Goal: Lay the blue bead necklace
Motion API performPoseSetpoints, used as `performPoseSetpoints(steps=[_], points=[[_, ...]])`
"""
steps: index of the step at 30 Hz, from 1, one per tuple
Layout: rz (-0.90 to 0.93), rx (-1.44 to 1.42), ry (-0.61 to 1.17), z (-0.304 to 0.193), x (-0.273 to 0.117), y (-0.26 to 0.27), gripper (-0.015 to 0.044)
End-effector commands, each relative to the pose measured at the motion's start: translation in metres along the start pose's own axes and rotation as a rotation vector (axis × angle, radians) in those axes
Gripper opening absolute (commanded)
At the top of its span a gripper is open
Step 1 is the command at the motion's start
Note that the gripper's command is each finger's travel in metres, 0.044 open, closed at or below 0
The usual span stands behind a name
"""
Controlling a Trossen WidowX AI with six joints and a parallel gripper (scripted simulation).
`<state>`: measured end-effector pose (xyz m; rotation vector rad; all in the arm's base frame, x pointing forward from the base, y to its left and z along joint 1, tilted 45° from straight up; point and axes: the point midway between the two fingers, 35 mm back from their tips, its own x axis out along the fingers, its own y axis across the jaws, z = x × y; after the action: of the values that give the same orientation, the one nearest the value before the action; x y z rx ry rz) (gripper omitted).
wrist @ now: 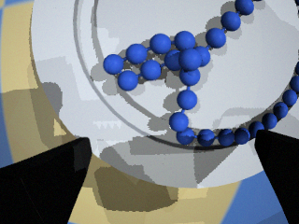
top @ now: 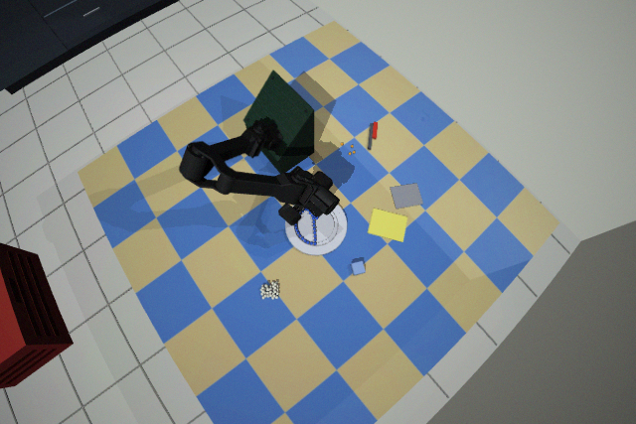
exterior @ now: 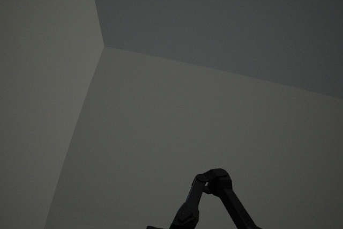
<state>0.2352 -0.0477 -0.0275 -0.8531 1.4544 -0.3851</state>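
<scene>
The round white bead board [top: 339,239] [wrist: 56,51] lies on the checkered mat. The blue bead necklace [top: 314,230] [wrist: 187,99] lies on it. In the wrist view, one curved run of beads follows the groove at the lower right. From the bottom bead, a strand turns inward to a small clump; a doubled loop sticks out left across the inner area, and another strand runs to the upper right. My gripper [wrist: 175,144] is wide open and empty, its fingers apart over the board's near edge. The arm hides the fingers and part of the board in the top view.
A yellow square [top: 388,224], a grey square [top: 405,196] and a small blue cube [top: 358,267] lie right of the board. White beads [top: 269,289] lie below left. A red-and-grey object [top: 374,130] and small orange bits [top: 352,146] lie farther back. A dark green block [top: 282,106] stands by the arm's base.
</scene>
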Motion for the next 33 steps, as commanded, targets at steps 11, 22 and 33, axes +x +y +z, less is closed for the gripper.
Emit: performPoseSetpoints(steps=[11, 22, 33], points=[[0.001, 0.013, 0.000, 0.010, -0.033, -0.002, 0.0230], [0.000, 0.018, -0.003, 0.011, -0.023, -0.002, 0.0120], [0.001, 0.015, -0.001, 0.011, -0.006, -0.002, 0.0120]])
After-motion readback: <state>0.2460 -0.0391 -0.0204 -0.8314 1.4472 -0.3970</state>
